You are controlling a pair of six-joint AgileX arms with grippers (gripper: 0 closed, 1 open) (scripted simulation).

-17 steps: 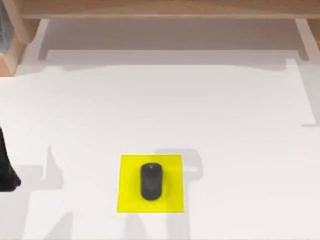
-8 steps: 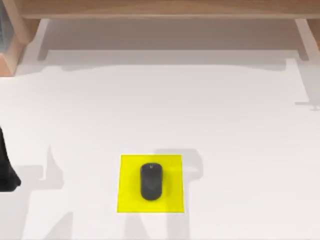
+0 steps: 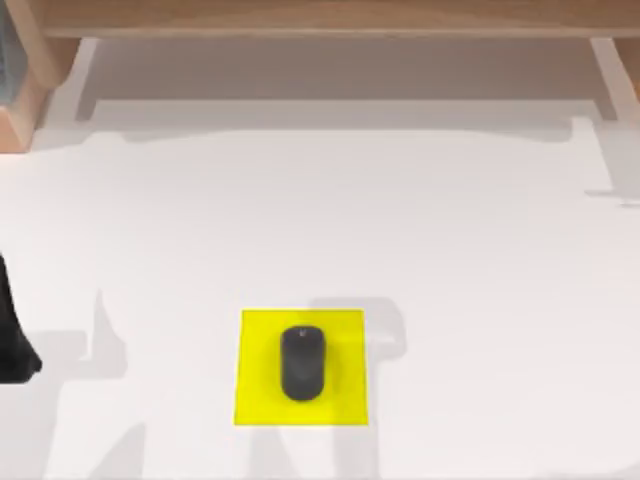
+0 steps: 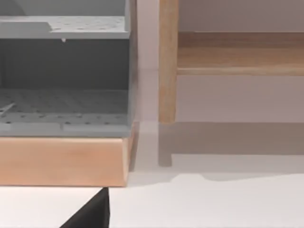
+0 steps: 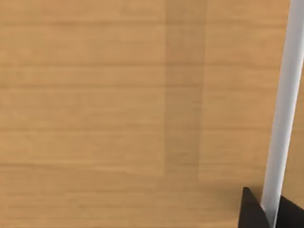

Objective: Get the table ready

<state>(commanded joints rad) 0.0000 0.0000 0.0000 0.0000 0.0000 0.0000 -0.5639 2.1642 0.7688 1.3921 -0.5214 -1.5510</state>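
The table (image 3: 450,280) is a broad white top. On it, near the front middle, a black mouse (image 3: 302,362) lies on a yellow mat (image 3: 255,400). My left arm (image 3: 10,345) stays parked at the table's left edge; one dark fingertip (image 4: 95,213) of it shows over the table (image 4: 213,204). My right gripper (image 5: 271,211) hangs over a light wooden surface (image 5: 95,118). Its two dark fingertips (image 5: 249,211) sit against either side of a thin white strip (image 5: 285,95).
A light wooden shelf (image 3: 320,15) runs along the table's back edge, with a leg (image 3: 610,70) at the right. At the back left a wooden frame (image 4: 61,161) holds a grey perforated rack (image 4: 61,71) beside a shelf post (image 4: 167,61).
The shadow at the table's right edge has slid toward the shelf at the back. The mouse, the mat and my left arm have stayed put.
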